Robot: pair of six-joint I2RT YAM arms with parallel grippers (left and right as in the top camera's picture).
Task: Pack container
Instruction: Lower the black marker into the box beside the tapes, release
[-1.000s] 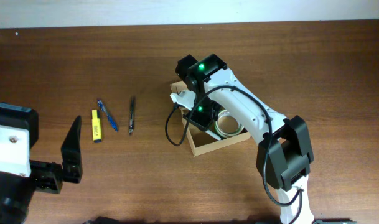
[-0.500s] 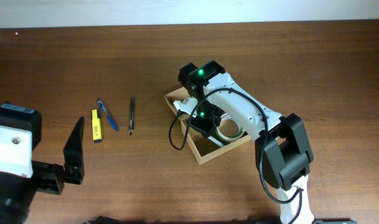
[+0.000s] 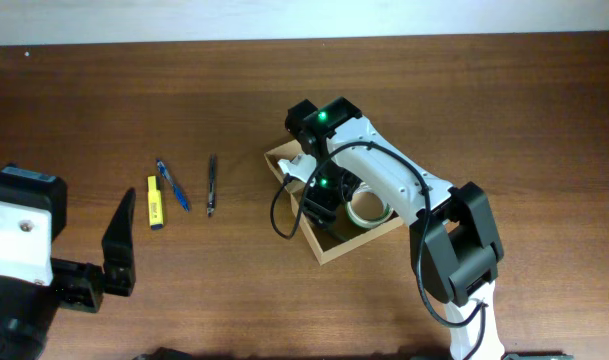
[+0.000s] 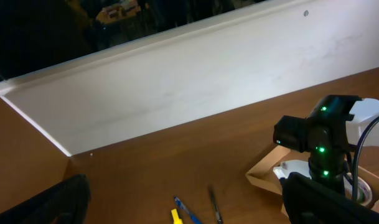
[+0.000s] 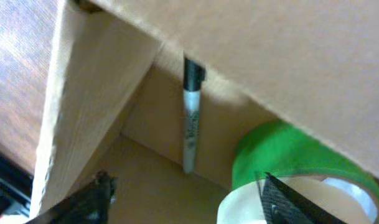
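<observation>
The container [image 3: 329, 243], a tan cardboard box, lies open at mid-table. My right gripper [image 3: 319, 198] reaches down into it. In the right wrist view the right gripper [image 5: 189, 202] is open with nothing between its fingers. Just ahead of it a grey marker [image 5: 190, 118] with a black cap leans against the box's inner wall. A green tape roll [image 5: 289, 152] and a pale tape roll [image 5: 257, 202] lie beside it. My left gripper [image 4: 188, 198] is open and held above the table at the left, far from the box [image 4: 264, 176].
A yellow highlighter [image 3: 155, 202], a blue pen [image 3: 172, 185] and a black pen [image 3: 212, 184] lie on the table left of the box. A white wall panel [image 4: 177, 87] runs along the table's far edge.
The right gripper has opened inside the box, and the marker now rests free against the wall. The box turned and shifted slightly earlier. The left arm has not moved.
</observation>
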